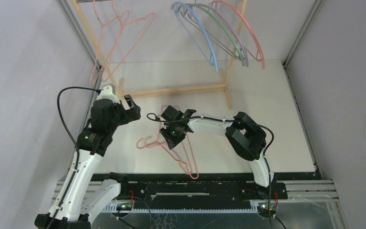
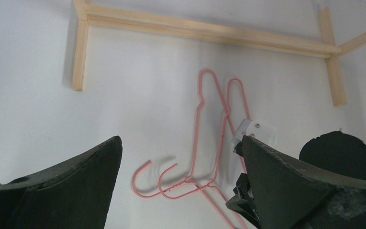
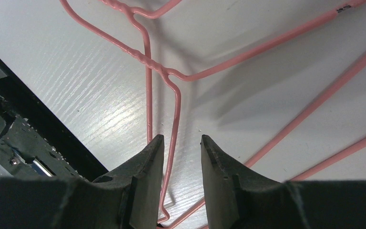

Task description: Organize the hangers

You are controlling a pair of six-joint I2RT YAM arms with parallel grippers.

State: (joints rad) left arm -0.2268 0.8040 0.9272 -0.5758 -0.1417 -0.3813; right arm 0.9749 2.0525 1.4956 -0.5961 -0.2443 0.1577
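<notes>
1. Tabletop (image 1: 267, 119), white and flat; carries the wooden rack (image 1: 181, 89) toward its far side.
2. Coloured hangers (image 1: 228, 40) high at the rack's right end: hang in a close bunch, blue first, then green, lavender and salmon-pink outermost.
3. Pink hangers (image 1: 124, 33) at the rack's left end: hang by their hooks, tilted and overlapping one another.
4. Two more pink hangers (image 1: 189, 164) in front of the rack's foot bar: lie flat on the tabletop, stacked almost in register, hooks side by side and turned toward the rack's left.
5. Left gripper (image 1: 132, 107) near the rack's left foot: hovers above the tabletop, jaws spread wide, grips nothing.
6. Right gripper (image 3: 181, 143) in front of the rack's middle: sits low over the two lying hangers. Fingers stand part-way apart and straddle one pink wire below its twisted neck. Leaves a gap on either side of that wire, so not clamped.
</notes>
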